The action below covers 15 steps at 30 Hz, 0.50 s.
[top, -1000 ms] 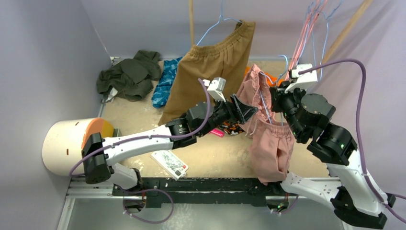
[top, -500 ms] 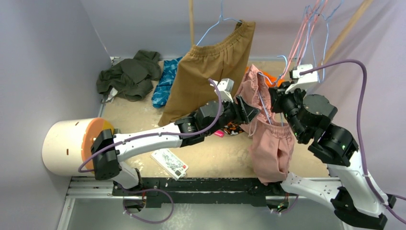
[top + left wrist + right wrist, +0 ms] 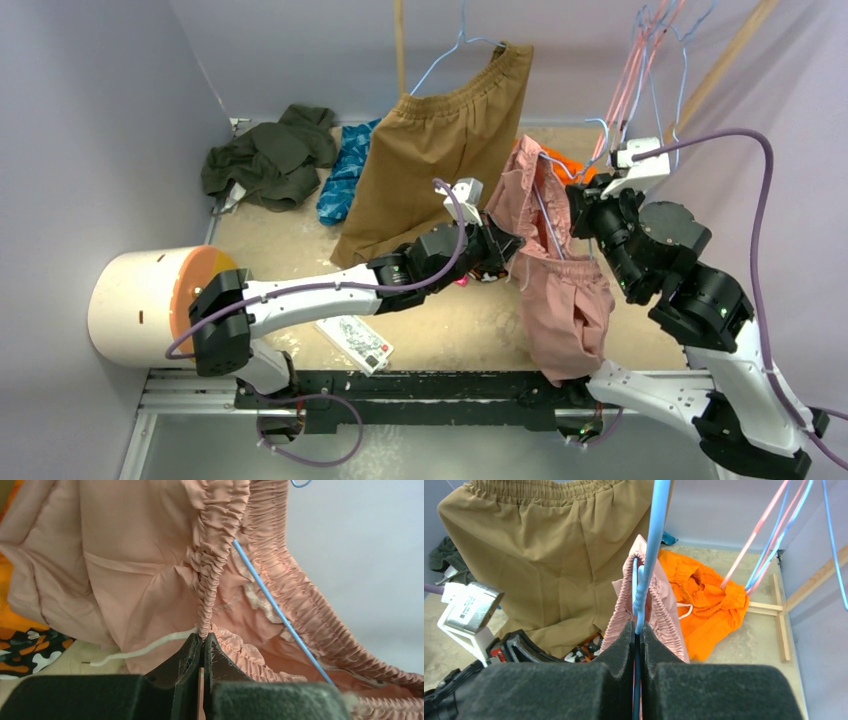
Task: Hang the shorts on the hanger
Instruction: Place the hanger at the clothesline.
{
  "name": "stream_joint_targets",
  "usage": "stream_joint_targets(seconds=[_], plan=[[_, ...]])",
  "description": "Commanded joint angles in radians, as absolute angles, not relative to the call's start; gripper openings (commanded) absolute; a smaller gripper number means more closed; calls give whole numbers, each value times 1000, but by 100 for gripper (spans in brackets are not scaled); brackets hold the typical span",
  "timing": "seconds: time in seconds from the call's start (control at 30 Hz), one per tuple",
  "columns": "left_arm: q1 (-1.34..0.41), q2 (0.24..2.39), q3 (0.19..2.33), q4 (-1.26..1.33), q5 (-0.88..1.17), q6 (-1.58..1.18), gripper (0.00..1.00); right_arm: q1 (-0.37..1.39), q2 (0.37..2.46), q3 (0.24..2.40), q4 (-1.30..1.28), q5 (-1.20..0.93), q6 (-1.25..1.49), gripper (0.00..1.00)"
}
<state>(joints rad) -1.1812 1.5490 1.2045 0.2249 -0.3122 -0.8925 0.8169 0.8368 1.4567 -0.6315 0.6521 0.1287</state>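
- Left gripper (image 3: 202,642) is clamped tight on the shorts (image 3: 125,570). It pinches 1 fold of the gathered waistband, right where the pale drawstring (image 3: 145,647) trails out
- It has the elastic rather than the loose cloth. I'd say that is for control of the waist opening, since the thin fabric would only stretch and slide
- Right gripper (image 3: 638,630) is closed on the hanger (image 3: 651,555), with the light-blue wire rising straight out from between its pads. That holds the frame up in mid-air as the steady target for the other arm
- In the top view the shorts are off the table between the 2 arms. The waistband is bunched up by the right gripper and the legs dangle toward the near edge
- The left wrist view shows 1 blue wire arm slanting through the waist opening with elastic on either side, so it looks partly threaded
- My read of the step is drawing the waistband further along the wire. The next move is to let go of the waistband with the left gripper while the hanger holds firm
- The risks are elastic snagging at the right pads and the thin wire twisting
- The tan-brown shorts (image 3: 430,160) hang behind and the orange garment (image 3: 704,595) lies on the table beyond, neither of them involved
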Motion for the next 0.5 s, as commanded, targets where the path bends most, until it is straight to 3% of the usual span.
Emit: stream_joint_targets(seconds=[0.0,0.2,0.33,0.47], plan=[[-1180,1488,1178,231,-377,-894,0,815,810,1462,-549,718,106,0],[-1183,1492,1200,262,-313,-888,4,815,810,1450,-544,707,104,0],[-1184,1500,1226,274,-240,-893,29,815,810,1447,-537,709,101,0],[-1184,1477,1228,244,-247,-912,61,815,809,1452,-546,711,100,0]])
